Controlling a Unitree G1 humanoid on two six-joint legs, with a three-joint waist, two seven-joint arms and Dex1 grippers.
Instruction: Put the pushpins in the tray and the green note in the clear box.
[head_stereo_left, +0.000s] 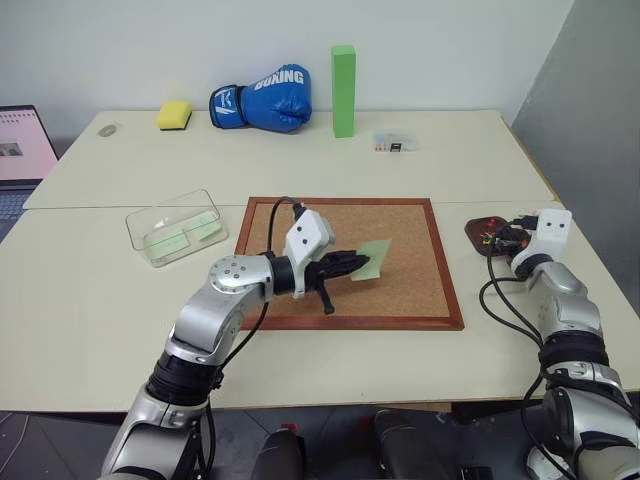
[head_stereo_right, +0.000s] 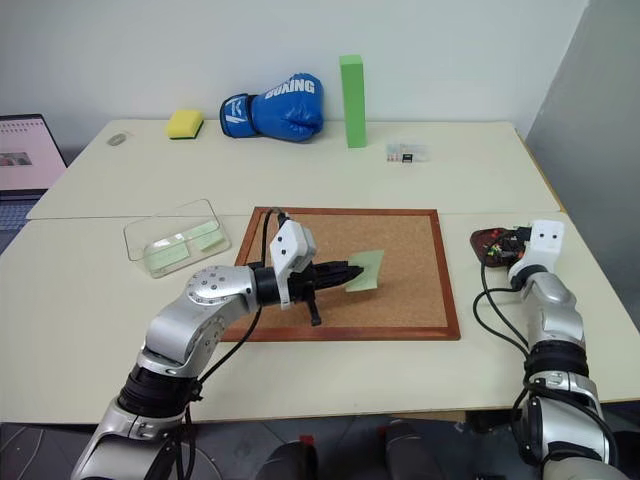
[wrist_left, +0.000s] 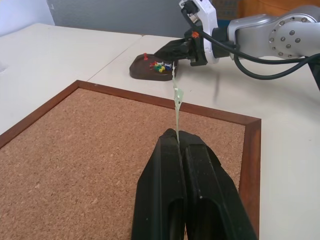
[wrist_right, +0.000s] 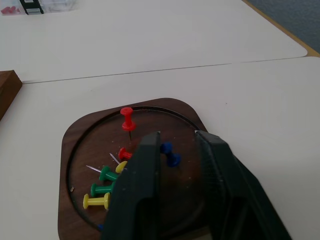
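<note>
At least eight pushpins (wrist_right: 129, 119) in one tray (wrist_right: 75, 137) — two red, two blue.

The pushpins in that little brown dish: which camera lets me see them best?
The right wrist view: the pushpins lie close up in the tray, with red, blue, green and yellow heads clear. The left wrist view shows them as small coloured specks; in the head views they are tiny dots.

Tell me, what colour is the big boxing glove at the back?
Blue padded boxing glove with white lettering, clearest in the left eye view.
</note>
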